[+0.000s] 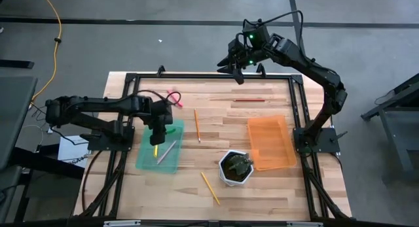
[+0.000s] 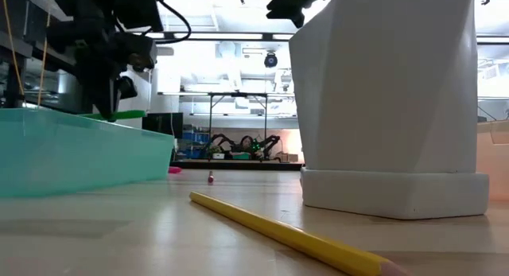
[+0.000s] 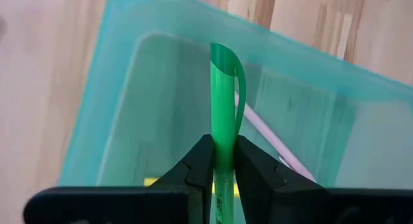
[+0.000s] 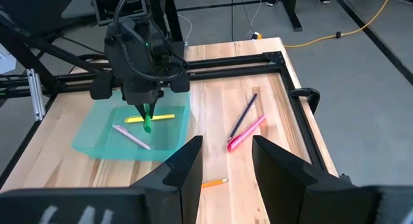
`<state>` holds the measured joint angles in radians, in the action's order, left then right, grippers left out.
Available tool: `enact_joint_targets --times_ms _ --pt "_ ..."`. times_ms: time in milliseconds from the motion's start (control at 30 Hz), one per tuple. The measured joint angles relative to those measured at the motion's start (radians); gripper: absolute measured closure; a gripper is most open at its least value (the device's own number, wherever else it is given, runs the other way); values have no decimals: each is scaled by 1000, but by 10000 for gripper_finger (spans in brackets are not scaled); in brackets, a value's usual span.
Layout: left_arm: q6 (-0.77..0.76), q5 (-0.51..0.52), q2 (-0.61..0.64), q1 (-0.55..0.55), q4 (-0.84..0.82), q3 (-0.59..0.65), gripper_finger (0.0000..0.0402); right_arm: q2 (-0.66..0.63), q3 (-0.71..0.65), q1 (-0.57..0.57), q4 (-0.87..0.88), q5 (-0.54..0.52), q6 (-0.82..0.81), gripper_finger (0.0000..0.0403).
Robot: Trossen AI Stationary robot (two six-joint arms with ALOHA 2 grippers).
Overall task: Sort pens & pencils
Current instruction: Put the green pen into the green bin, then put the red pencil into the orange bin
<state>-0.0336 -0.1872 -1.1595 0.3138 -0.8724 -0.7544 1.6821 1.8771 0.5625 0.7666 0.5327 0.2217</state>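
Left end effector (image 4: pixel 148 114): you have its dark fingers pinched on a slim green plastic pen (image 3: pixel 222 108), held nearly level, directly over the translucent teal plastic tray (image 1: pixel 145 163).
Tray contents: a yellow pen (image 4: pixel 150 118) and a silver-grey pen (image 1: pixel 166 152) lie flat inside.
Key relation: the tray floor is straight below the held pen, so you probably need only lower and let go.
Middle of table (image 1: pixel 222 116): thin orange and yellow wooden pencils (image 1: pixel 197 125) lie loose, apparently nearer your left arm.
Right end effector (image 1: pixel 237 69): parked over the far edge, fingers spread, holding nothing.

Wooden table (image 1: pixel 216 122), two trays, pot, loose pencils (image 1: pixel 196 125)
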Motion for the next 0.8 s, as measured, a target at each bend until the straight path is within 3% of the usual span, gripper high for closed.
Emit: enact_joint_targets --times_ms 200,533,800 --pt "11 2 0 0 9 0 353 0 0 0 0 0 5 276" --pt "-1 13 0 0 -10 0 273 0 0 0 0 1 15 276" --pt "141 137 4 43 10 -26 287 0 0 0 0 1 15 276"
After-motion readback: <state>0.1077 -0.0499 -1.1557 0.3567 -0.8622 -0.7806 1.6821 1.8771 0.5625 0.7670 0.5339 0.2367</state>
